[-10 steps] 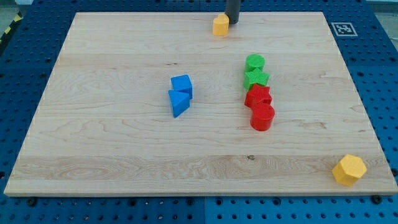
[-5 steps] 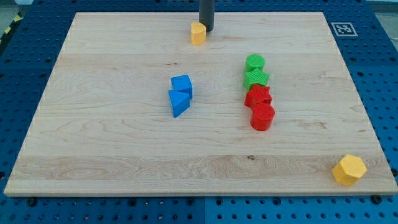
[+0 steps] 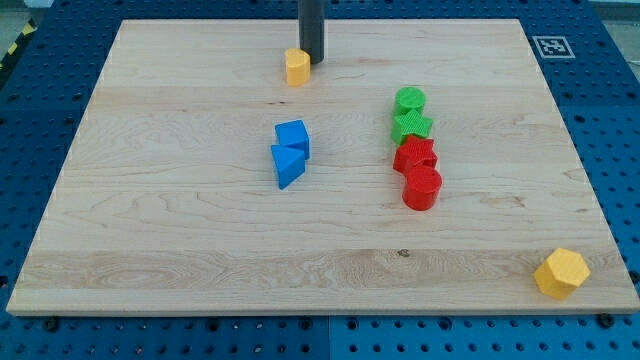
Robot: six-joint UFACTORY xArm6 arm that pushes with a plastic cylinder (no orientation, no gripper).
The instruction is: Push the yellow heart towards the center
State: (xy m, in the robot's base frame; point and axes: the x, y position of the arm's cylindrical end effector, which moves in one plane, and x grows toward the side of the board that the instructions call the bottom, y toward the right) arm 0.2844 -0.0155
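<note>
The yellow heart (image 3: pixel 297 67) lies near the view's top, left of the middle of the wooden board (image 3: pixel 180 220). My tip (image 3: pixel 312 61) is right beside it, touching its upper right side. The dark rod rises from there out of the view's top.
A blue cube (image 3: pixel 293 136) and a blue triangular block (image 3: pixel 287 165) sit together near the centre. To their right stand a green round block (image 3: pixel 410 101), a green star (image 3: pixel 412 126), a red block (image 3: pixel 414 154) and a red cylinder (image 3: pixel 422 187) in a column. A yellow hexagon (image 3: pixel 561 272) is at the bottom right corner.
My tip has moved to the view's left and slightly down, pushing the yellow heart with it along the top of the board. The other blocks have not moved.
</note>
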